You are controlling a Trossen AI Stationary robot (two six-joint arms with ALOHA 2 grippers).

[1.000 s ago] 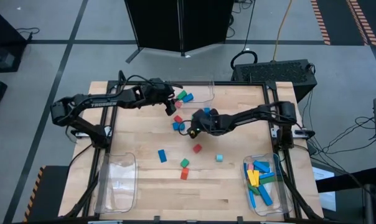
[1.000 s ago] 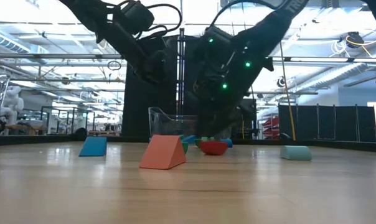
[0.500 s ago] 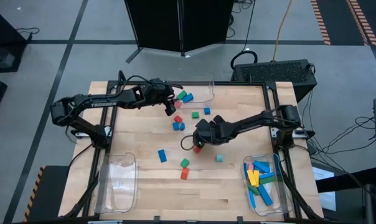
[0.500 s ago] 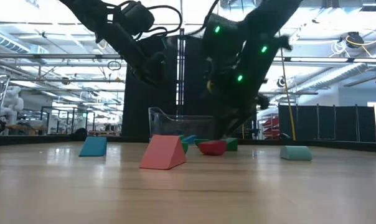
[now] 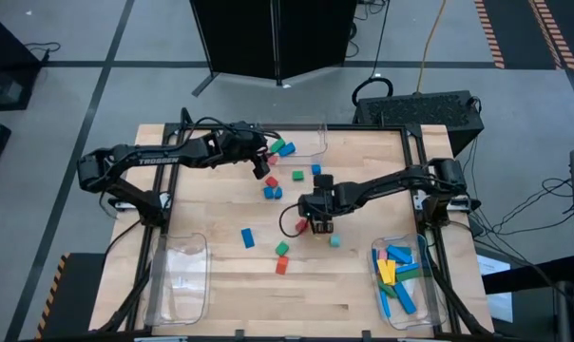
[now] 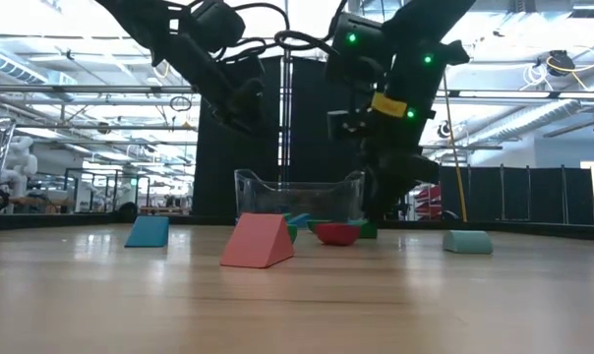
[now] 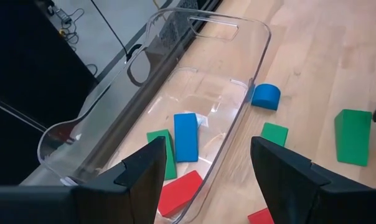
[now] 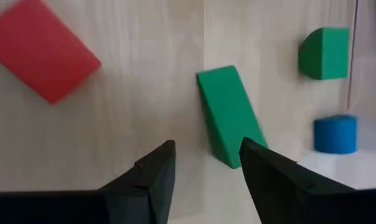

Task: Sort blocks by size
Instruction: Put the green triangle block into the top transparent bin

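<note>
We have long bright bars (image 5: 395, 269) binned, many small coloured blocks (image 5: 281, 257) left loose, both empty grippers (image 5: 322, 226) (image 5: 264, 163) spread apart.

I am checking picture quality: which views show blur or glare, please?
Right wrist view: the green block and red block have soft, smeared edges. Low view: bright ceiling light behind leaves both arms as dark shapes. Left wrist view: sharp, with pale reflections on the clear bin. High view: evenly lit.

The right tool (image 5: 321, 226) has swung from the blue blocks toward the red block (image 8: 43, 58).
</note>
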